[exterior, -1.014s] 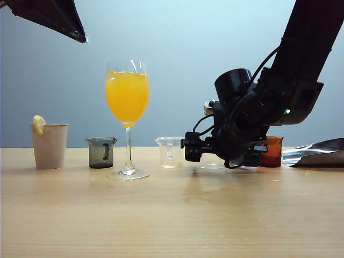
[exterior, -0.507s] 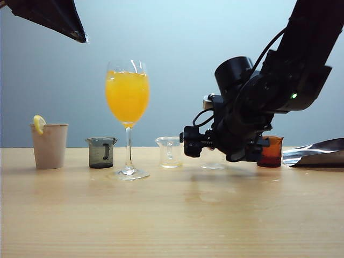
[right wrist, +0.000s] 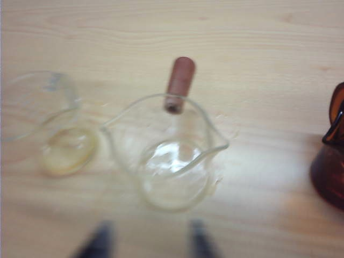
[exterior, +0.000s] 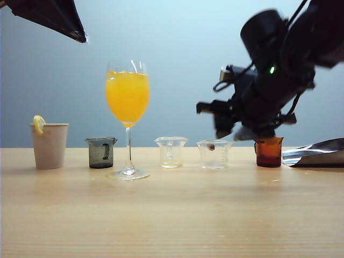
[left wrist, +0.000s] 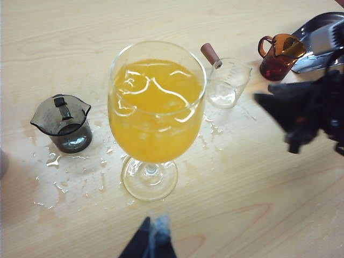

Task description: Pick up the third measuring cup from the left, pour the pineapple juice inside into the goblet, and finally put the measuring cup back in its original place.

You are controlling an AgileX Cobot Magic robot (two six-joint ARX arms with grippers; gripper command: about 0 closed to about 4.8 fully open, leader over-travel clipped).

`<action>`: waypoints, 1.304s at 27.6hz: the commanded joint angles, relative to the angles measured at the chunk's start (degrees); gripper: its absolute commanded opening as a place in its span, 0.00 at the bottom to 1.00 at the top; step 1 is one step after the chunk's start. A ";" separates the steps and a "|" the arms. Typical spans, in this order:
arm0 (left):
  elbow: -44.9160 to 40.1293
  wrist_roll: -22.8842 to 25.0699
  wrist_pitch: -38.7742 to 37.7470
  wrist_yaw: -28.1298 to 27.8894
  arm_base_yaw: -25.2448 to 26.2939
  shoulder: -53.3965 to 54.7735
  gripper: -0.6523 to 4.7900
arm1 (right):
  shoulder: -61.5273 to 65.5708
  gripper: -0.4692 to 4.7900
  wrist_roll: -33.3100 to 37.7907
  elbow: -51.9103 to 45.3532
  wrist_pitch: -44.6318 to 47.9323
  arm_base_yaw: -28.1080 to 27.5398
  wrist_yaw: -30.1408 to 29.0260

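1. Right gripper (exterior: 228, 128): has risen from table level, where it sat low around the third measuring cup a second ago, to a position above and right of that cup. It is empty. In the right wrist view its two dark fingertips (right wrist: 99, 242) stand apart with nothing between them; they are blurred, so the exact gap is unclear.

2. Third measuring cup (exterior: 214, 154): stands upright on the table (exterior: 172, 215), in the row between the clear handled beaker (exterior: 171, 152) on its left and the amber-brown cup (exterior: 269, 152) on its right, touching neither. Its reddish-brown knob (right wrist: 179, 80) points toward the far side.

3. Meaning for the task: the cup looks released back in its place, so the task reads as finished or all but finished, with the arm pulling clear.

4. Pineapple juice: none is clearly visible in the cup; at most a faint film at the bottom.

5. Goblet (exterior: 128, 97): upright, left of the beaker, bowl full of orange drink. Droplets lie on the table around its foot (left wrist: 149, 180).

6. Left gripper (left wrist: 150, 242): only a blurred dark tip shows at the near edge of its own view; it is shut, holding nothing.

7. Hard to make out: the right arm is motion-blurred in the exterior view.
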 commanded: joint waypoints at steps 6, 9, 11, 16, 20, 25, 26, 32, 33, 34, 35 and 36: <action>0.26 0.15 0.68 -0.04 -0.07 -0.11 0.11 | -16.96 0.07 -0.48 0.13 -19.21 0.07 -5.16; 0.26 0.15 0.66 -0.04 -0.07 -0.09 0.11 | -25.24 0.07 -5.92 0.11 -26.27 0.07 -7.65; 0.26 0.15 0.68 -0.04 -0.07 -0.09 0.11 | -29.14 0.07 -6.82 0.09 -30.14 0.04 -7.67; 0.26 0.15 1.51 -0.02 -0.07 -0.04 0.11 | -40.54 0.07 -7.10 -0.39 -39.39 0.02 -7.61; 0.26 -3.32 4.72 0.76 -0.07 0.02 0.11 | -49.55 0.07 -7.19 -0.61 -45.20 0.02 -7.41; 0.24 -5.16 4.37 10.95 -0.11 0.02 0.11 | -63.28 0.07 -7.43 -1.79 -54.40 -0.09 -6.32; 0.24 -4.87 2.93 10.88 -0.17 -0.04 0.11 | -64.89 0.07 -7.45 -2.40 -54.99 -0.09 -6.25; 0.22 -2.32 -9.75 7.63 -0.20 -5.29 0.11 | -79.43 0.07 -6.36 -10.32 -55.78 -0.09 -5.68; 0.22 -2.47 -9.99 7.96 -0.39 -6.95 0.11 | -81.83 0.07 -5.64 -11.65 -55.71 -0.09 -5.42; 0.22 -2.84 -10.03 7.96 -0.68 -8.28 0.11 | -83.69 0.07 -4.85 -12.63 -55.78 -0.09 -4.55; 0.22 -4.35 -10.73 6.64 -1.51 -10.88 0.11 | -86.82 0.07 -3.43 -14.40 -55.74 -0.09 -2.62; 0.20 -5.11 -11.65 5.01 -2.10 -12.81 0.11 | -88.32 0.07 -3.02 -15.41 -55.47 -0.09 -2.23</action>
